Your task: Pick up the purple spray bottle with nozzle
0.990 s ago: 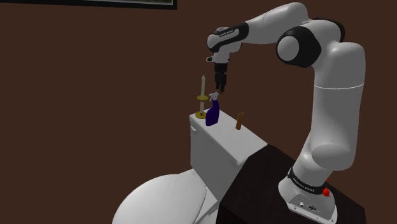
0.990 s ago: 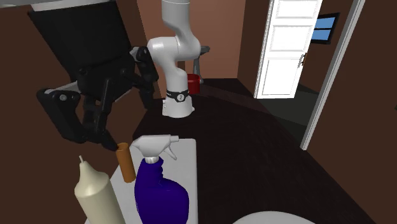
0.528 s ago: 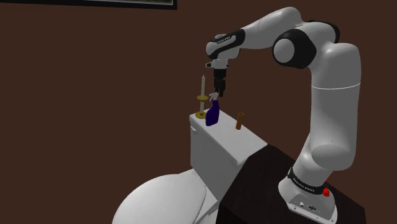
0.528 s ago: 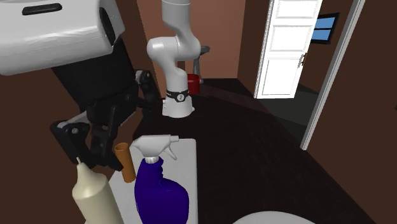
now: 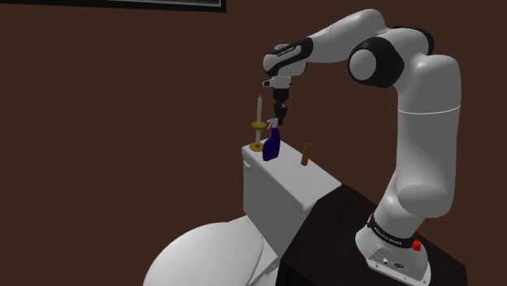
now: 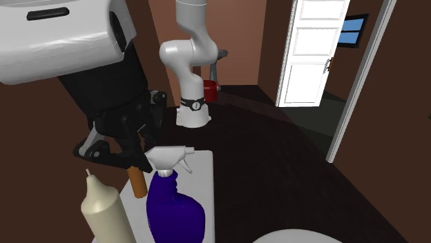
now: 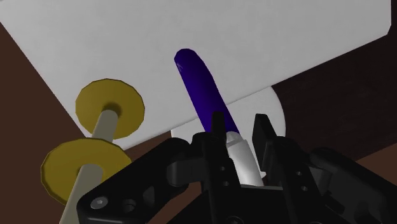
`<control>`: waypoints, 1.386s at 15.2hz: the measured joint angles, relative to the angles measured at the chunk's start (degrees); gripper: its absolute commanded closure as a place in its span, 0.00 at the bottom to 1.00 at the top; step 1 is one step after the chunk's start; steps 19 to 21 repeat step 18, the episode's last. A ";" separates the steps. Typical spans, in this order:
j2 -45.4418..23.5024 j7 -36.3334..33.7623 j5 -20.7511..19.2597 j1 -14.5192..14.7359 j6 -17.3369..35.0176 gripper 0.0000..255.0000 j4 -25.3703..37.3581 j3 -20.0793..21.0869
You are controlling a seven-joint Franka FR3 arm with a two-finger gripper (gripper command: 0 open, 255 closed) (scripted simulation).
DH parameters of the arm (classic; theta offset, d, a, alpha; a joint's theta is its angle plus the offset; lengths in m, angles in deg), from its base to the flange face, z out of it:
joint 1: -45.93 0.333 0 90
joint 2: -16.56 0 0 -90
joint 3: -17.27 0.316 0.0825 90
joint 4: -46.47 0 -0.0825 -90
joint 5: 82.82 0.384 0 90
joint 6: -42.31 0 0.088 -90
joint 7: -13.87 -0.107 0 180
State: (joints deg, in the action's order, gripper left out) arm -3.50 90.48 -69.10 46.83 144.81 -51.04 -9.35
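Purple spray bottle [image 6: 176, 210] with white trigger nozzle [image 6: 168, 159]: upright on the flat lid of a white toilet tank [image 5: 280, 195], toward the wall end of the lid. Flanked by a cream candle [image 6: 102, 207] in a brass holder [image 7: 109, 105] on one side and a small brown cylinder [image 5: 305, 153] on the other. Close beside the candle holder in the shoulder view; clearly apart from the cylinder. Base resting on the lid, not raised.

Pincer [image 7: 240, 127]: straight above the bottle, pointing down, tips at nozzle height. Black fingers [image 7: 218, 130] placed one on each side of the white nozzle but not yet pressed against it in the wrist view, a gap discernible at the right finger. Not yet clamped on the nozzle. Purple body extending beyond the fingertips toward the tank lid. In the second exterior view, overlapping the brown cylinder and hiding its upper part.

White arm [image 5: 422, 122]: rising from the dark stand [image 5: 333, 219] at the shoulder view's lower right, bending over at the top and reaching left to the tank. Red button [image 5: 418, 244] at the arm base.

Surroundings: white toilet lid [image 5: 203, 256] below the tank at the shoulder view's lower left; dark brown wall [image 5: 122, 97] behind the tank. White panelled door [image 6: 311, 52] at the second exterior view's upper right, beyond the arm base.
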 measured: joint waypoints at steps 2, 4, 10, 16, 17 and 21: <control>-0.11 0.06 0.04 -0.06 -0.07 1.00 0.15 0.00; 0.18 -0.13 -0.13 -0.01 -0.85 1.00 0.61 -0.04; 1.34 -0.67 -0.82 -0.14 -4.84 1.00 3.61 -0.37; 2.01 -1.36 -1.23 -0.23 -8.90 1.00 7.14 -0.52; 2.15 -1.50 -1.30 -0.22 -9.56 1.00 7.68 -0.53; 2.21 -1.55 -1.33 -0.25 -10.05 1.00 8.13 -0.56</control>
